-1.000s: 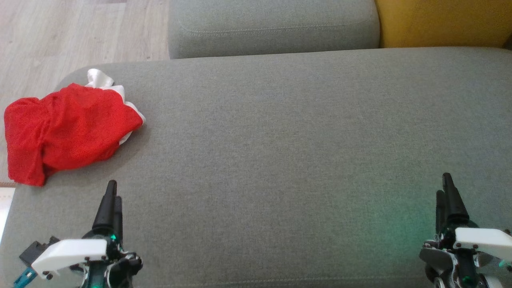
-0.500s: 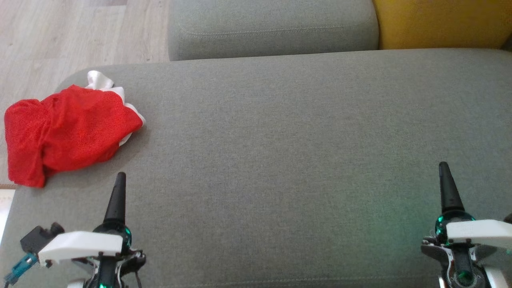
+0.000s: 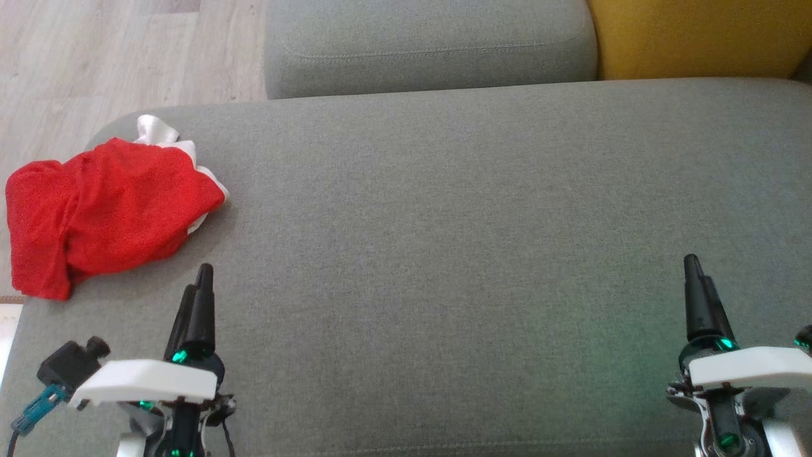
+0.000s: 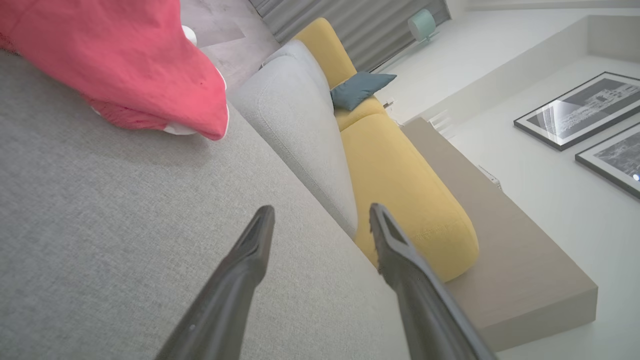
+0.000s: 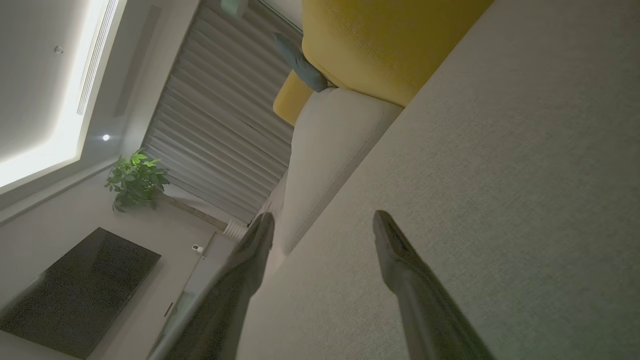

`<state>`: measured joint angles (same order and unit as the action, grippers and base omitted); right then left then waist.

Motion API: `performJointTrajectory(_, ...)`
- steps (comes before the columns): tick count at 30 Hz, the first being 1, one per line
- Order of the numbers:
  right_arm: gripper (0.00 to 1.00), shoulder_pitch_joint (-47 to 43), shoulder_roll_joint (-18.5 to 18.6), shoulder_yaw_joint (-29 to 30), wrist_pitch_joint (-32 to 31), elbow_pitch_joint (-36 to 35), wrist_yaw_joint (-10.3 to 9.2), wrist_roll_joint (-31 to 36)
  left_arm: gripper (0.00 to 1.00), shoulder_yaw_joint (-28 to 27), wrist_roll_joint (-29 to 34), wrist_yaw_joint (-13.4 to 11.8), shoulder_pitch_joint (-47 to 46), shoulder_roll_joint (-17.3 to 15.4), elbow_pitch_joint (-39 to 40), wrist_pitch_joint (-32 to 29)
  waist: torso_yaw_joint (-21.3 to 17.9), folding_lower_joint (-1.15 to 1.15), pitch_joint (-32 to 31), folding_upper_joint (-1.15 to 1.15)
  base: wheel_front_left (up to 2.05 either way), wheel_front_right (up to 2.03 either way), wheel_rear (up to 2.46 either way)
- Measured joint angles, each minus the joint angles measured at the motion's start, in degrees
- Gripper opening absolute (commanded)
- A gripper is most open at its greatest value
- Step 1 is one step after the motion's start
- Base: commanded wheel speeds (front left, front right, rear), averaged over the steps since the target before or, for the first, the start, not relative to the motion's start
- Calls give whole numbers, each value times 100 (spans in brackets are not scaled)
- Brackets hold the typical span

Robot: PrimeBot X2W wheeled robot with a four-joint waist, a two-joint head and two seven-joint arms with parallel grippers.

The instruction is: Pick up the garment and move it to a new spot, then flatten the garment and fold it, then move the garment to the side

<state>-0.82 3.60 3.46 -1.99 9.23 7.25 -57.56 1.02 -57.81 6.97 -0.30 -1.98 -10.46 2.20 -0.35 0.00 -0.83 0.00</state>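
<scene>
The garment [image 3: 104,212] is a crumpled red piece with white trim, lying at the far left edge of the grey sofa seat [image 3: 444,254]. In the left wrist view the garment [image 4: 120,65] fills the upper left. My left gripper [image 3: 202,279] hovers just below and right of it, apart from the cloth, its fingers open [image 4: 322,215] with nothing between them. My right gripper [image 3: 691,263] is far off at the lower right over bare seat, also open [image 5: 322,220] and empty.
A grey back cushion [image 3: 431,44] and a yellow cushion [image 3: 698,35] stand behind the seat. Wooden floor [image 3: 95,57] lies beyond the seat's left edge, which the garment overhangs. A blue pillow [image 4: 360,87] rests on the yellow sofa.
Both grippers have moved forward a little over the seat, the left one closer to the garment. The garment has not moved.
</scene>
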Motion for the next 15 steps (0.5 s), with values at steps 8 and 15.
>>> performJointTrajectory(8,100,0,8,-53,51,-122,0,697,100,80,694,-42,0,-55,56,142,8,0,-27,0,0,0,0)
performJointTrajectory(15,100,-21,7,-59,103,-193,0,1179,100,207,1202,-49,0,-90,108,205,21,0,-43,0,0,0,0)
